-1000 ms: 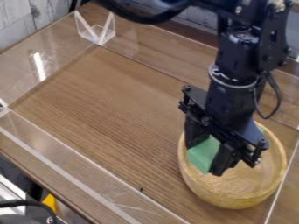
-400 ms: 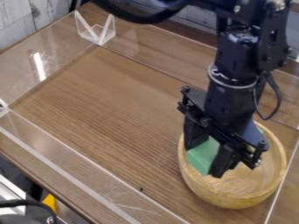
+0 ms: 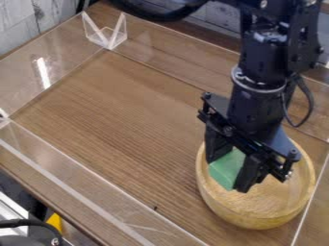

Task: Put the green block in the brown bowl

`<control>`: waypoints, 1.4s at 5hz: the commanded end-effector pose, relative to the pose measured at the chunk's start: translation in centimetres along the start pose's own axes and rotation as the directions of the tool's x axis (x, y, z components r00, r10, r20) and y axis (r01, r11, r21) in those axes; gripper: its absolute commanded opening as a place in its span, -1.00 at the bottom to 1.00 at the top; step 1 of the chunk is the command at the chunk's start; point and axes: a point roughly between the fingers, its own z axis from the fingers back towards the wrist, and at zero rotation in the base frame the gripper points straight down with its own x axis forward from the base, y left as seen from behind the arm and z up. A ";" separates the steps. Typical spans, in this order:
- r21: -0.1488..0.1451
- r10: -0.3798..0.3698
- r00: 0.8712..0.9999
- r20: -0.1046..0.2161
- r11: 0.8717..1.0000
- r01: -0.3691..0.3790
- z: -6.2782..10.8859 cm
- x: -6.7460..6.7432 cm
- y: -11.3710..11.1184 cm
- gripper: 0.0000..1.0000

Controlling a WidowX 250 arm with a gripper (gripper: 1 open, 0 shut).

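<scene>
The black gripper (image 3: 241,165) points straight down over the brown bowl (image 3: 298,197), which sits at the near right of the wooden table (image 3: 115,106), and its jaws are clenched on the green block (image 3: 229,169). The block hangs tilted just above the bowl's left inner side (contact with the wood cannot be told). This looks like the placing step. The next move calls for releasing the block, then lifting clear.
</scene>
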 end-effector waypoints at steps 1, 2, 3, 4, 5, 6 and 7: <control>-0.012 0.014 0.999 0.045 1.000 -0.013 1.1 0.9 0.0 -1.00; -0.018 0.021 0.999 0.042 1.000 -0.020 1.0 1.0 0.0 -1.00; -0.024 0.028 0.999 0.040 0.999 -0.027 0.8 1.1 -0.1 -1.00; -0.029 0.037 0.999 0.039 0.999 -0.036 0.8 1.3 0.0 -1.00; -0.034 0.046 0.998 0.036 0.998 -0.044 0.6 1.4 0.0 -1.00; -0.039 0.054 0.998 0.032 0.998 -0.053 0.4 1.4 0.0 -1.00; -0.044 0.061 0.998 0.028 0.997 -0.060 0.3 1.5 0.0 -1.00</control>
